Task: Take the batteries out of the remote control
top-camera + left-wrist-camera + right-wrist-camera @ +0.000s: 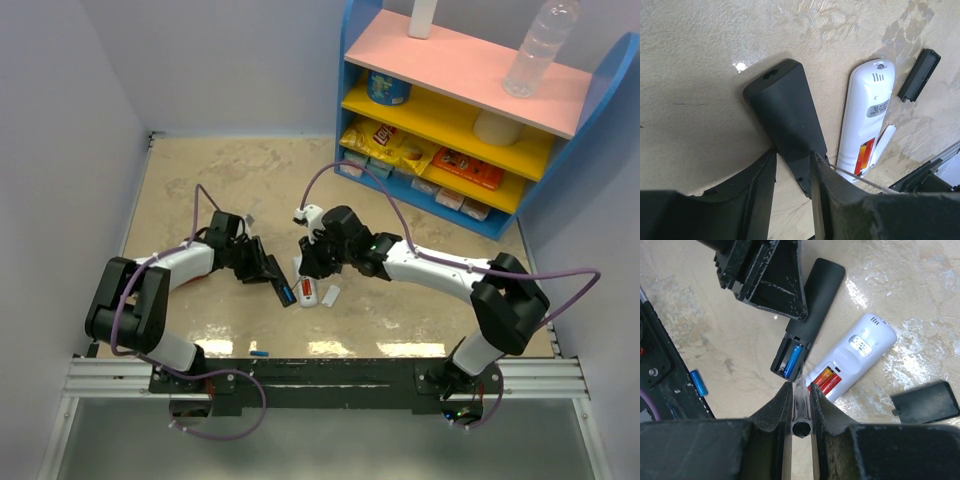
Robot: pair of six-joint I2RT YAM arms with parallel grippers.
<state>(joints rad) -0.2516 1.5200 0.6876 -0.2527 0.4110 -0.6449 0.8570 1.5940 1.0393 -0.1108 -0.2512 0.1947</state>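
Altogether four batteries (pixel 792 360), in and near two remotes, at table (pixel 730 330) middle.

From right wrist view: one blue cell (pixel 793 359) seated in open bay of black remote (pixel 822 287), long axis 1 to 7 o'clock, same as the remote; second blue cell (pixel 698 382) loose on table at 9 o'clock from it, lying 11 to 5; orange-red pair (pixel 826 380) side by side in white remote (pixel 865 347), pointing 2 to 8. Two covers: black cover (pixel 925 407) at 4 o'clock of white remote, white cover (pixel 885 142) just beside it. Left gripper (pixel 792 156) fingers part open at black remote, not gripping it; right gripper (pixel 801 386) fingers pinching clear thin stick (pixel 801 405), tip near the open bay.
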